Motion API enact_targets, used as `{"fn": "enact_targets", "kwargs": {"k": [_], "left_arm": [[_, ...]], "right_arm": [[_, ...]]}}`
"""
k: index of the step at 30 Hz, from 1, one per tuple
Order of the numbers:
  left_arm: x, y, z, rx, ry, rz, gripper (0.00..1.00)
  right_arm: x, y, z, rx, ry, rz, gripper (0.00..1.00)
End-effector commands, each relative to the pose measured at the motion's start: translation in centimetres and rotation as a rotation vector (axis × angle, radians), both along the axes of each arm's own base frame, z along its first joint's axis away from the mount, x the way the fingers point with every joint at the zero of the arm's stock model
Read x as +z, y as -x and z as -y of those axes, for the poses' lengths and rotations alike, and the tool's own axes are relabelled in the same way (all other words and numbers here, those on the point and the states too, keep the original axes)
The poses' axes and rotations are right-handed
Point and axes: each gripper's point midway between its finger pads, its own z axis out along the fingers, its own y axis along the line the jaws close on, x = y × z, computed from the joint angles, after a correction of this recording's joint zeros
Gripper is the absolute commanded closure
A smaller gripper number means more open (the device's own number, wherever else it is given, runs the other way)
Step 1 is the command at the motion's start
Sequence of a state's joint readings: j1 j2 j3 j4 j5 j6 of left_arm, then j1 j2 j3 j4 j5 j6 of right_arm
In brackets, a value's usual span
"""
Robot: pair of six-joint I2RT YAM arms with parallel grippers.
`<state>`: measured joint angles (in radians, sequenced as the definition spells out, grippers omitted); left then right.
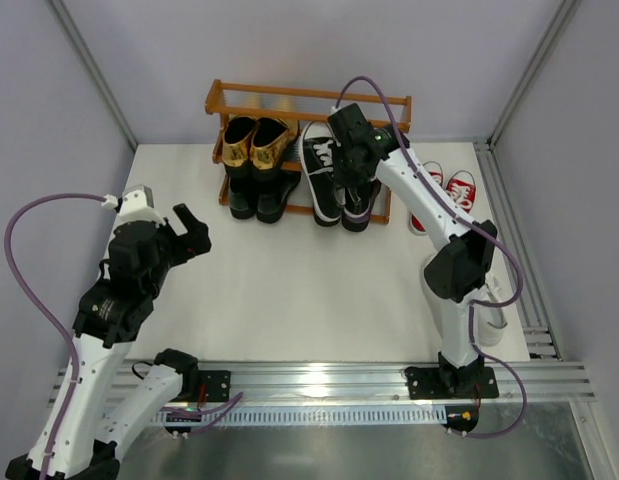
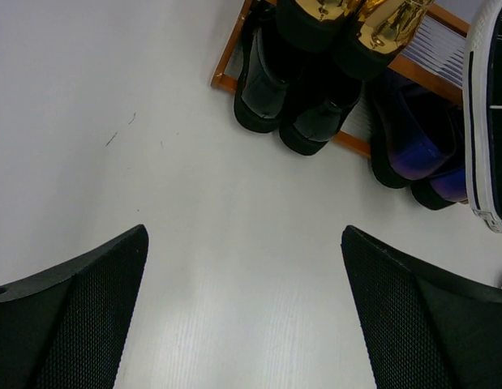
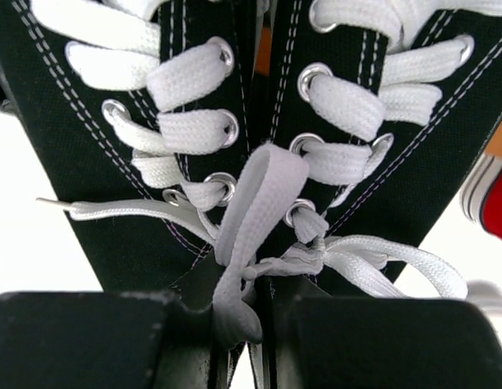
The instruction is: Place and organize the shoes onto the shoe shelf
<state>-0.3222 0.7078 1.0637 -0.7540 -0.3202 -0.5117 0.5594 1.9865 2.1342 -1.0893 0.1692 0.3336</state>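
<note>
- Clearly, we are in the placing step for the black-and-white sneakers (image 1: 322, 175). They are still being moved into place at the shoe shelf (image 1: 289, 94), right of centre, with the right gripper (image 3: 246, 324) on top of them.
- In the right wrist view the fingers are drawn almost together. A white lace and the inner edges of both sneakers are pinched between them, so we judge the grip is not yet released.
- The left gripper (image 2: 244, 243) hangs above bare table with its fingers spread wide and nothing between them.
- Already on the shelf are the gold loafers (image 1: 257, 140) at upper left, the glossy black dress shoes (image 1: 257, 195) below them, and the purple loafers (image 2: 409, 150) low on the right.
- Off the shelf, the red sneakers (image 1: 459, 185) lie on the table just right of the rack. A white sneaker (image 1: 495, 318) lies beside the right arm.
- Next, we think the right fingers must part and lift straight out without dragging the lace. After that, the red pair is the nearest to fetch.
</note>
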Motion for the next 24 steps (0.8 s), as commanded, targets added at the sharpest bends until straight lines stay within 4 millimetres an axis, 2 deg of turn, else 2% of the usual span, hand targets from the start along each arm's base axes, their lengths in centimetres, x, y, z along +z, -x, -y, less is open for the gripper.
{"fn": "enact_targets", "kwargs": {"k": [1, 7, 14, 17, 24], "left_arm": [[1.6, 0.5, -0.7, 0.013, -0.018, 0.041, 0.00], [1.8, 0.7, -0.9, 0.017, -0.024, 0.044, 0.00], [1.6, 0.9, -1.0, 0.016, -0.028, 0.040, 0.00], [1.4, 1.0, -1.0, 0.016, -0.034, 0.034, 0.00], [1.4, 1.6, -1.5, 0.023, -0.051, 0.033, 0.00]], "right_arm": [[6.4, -3.4, -0.6, -0.006, -0.114, 0.194, 0.96], [5.6, -6.0, 0.1, -0.068, -0.090, 0.236, 0.96], [7.2, -8.8, 1.0, -0.149, -0.077, 0.383, 0.96], [7.2, -10.1, 0.9, -0.164, -0.088, 0.416, 0.96], [5.3, -12.9, 1.4, -0.219, -0.078, 0.439, 0.96]]}}
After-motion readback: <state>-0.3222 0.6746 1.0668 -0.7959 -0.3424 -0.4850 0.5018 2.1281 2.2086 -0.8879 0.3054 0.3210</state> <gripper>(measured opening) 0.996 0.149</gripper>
